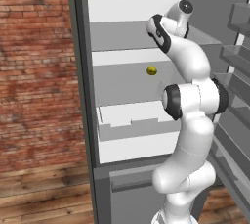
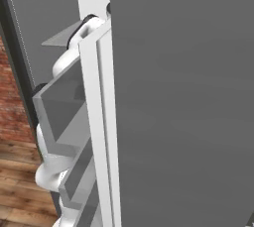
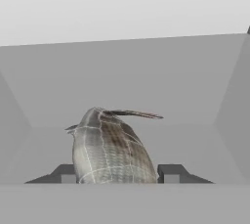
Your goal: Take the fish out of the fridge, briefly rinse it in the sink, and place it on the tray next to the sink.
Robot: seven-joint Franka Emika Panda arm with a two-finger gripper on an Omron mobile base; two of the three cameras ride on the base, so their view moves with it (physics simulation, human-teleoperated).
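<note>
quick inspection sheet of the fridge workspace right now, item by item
surface: pale grey fridge shelf, bare around the fish.
job's things: fish lies on that shelf between the two finger tips; fridge stands open, door swung to the right.
clutter: small round yellow-green fruit on a lower shelf; white drawer below it.
grippers: gripper reaches into the upper shelf space, one finger tip at each side of the fish; whether they press on it cannot be told.
cables: nothing seen.
surroundings: red brick wall and wooden floor left of the fridge.
</note>
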